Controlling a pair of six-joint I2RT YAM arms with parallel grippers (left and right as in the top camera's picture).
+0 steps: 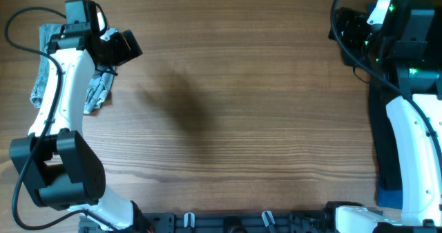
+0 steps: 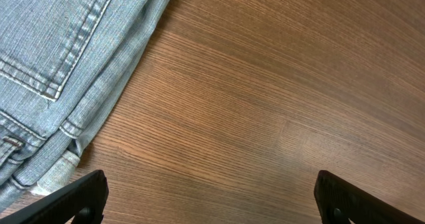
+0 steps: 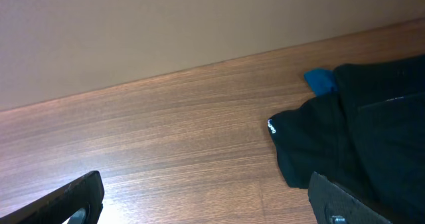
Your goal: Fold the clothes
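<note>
The clothes are a folded bundle of light-blue denim shorts at the table's far left, partly hidden under my left arm. In the left wrist view the shorts fill the upper left corner, showing a stitched pocket and layered edges. My left gripper hovers just right of the bundle, open; in its own view the left gripper has only bare wood between its fingers. My right gripper stays at the far back right, and in the right wrist view the right gripper is open and holds nothing.
A black garment lies at the right in the right wrist view, with a small blue piece behind it. In the overhead view dark blue fabric shows by the right arm's base. A pale wall borders the table's far side.
</note>
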